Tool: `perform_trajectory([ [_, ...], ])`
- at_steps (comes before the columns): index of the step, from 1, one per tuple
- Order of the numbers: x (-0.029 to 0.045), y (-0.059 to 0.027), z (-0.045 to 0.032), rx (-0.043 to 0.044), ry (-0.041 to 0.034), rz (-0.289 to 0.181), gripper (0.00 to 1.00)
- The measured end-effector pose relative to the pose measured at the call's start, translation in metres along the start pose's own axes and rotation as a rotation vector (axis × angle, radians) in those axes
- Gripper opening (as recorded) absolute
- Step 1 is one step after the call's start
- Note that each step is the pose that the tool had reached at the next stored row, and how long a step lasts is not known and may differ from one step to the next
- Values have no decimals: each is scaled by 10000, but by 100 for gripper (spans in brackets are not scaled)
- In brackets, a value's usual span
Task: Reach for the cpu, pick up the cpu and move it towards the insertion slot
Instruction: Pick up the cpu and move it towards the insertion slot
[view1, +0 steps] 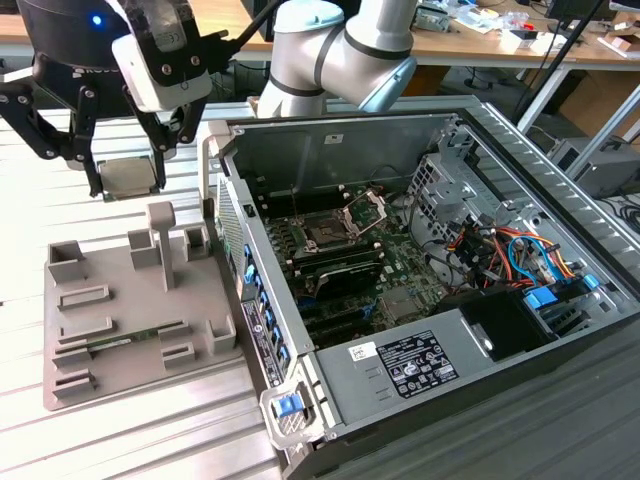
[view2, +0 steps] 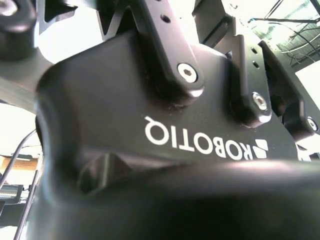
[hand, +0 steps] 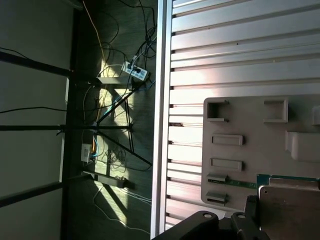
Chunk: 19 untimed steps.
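Pinches cpu (view1: 128, 176) by edges in narrowed gripper (view1: 128, 184), above tray (view1: 110, 335). May slip from thin hold, or clip case wall (view1: 240, 250).

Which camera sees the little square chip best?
The exterior view: the cpu sits nearly whole in the gripper. The first wrist view catches part of it; the second wrist view faces the gripper's body.

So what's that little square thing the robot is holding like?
The cpu is a small, flat square chip with a dull silvery metal face and a green rim. The gripper pinches it by two opposite edges, roughly flat, in the air by the grey tray, to the exterior view's left of the open computer case.
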<state>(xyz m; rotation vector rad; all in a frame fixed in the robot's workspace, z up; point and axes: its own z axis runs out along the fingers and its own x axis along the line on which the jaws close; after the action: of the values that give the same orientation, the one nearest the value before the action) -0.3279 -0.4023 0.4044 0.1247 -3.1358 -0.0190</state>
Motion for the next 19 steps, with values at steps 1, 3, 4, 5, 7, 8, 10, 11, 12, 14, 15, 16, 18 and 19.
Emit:
perform_trajectory([
  [1, -16, -1, 0, 0, -1, 0, 55],
  [3, -43, -3, 0, 0, 0, 0, 55],
  [4, -47, -4, 0, -1, 0, 0, 55],
  [5, -53, -4, 0, 0, 0, 0, 55],
  [7, -62, -5, 0, 0, 0, 0, 55],
  [8, -65, -5, 0, -1, 0, 0, 55],
  [10, -79, -6, 0, 0, 0, 0, 55],
  [11, -81, -7, 0, 0, 0, 0, 55],
  [12, -89, -7, 0, 0, 0, -1, 55],
  [14, -97, -8, 0, 0, 0, 0, 55],
  [15, -102, -8, 0, 0, 0, 0, 55],
  [16, -105, -8, 0, 0, 0, 0, 55],
  [18, -113, -9, 0, 0, 0, -1, 55],
  [19, -117, -9, 0, 0, 0, 0, 55],
])
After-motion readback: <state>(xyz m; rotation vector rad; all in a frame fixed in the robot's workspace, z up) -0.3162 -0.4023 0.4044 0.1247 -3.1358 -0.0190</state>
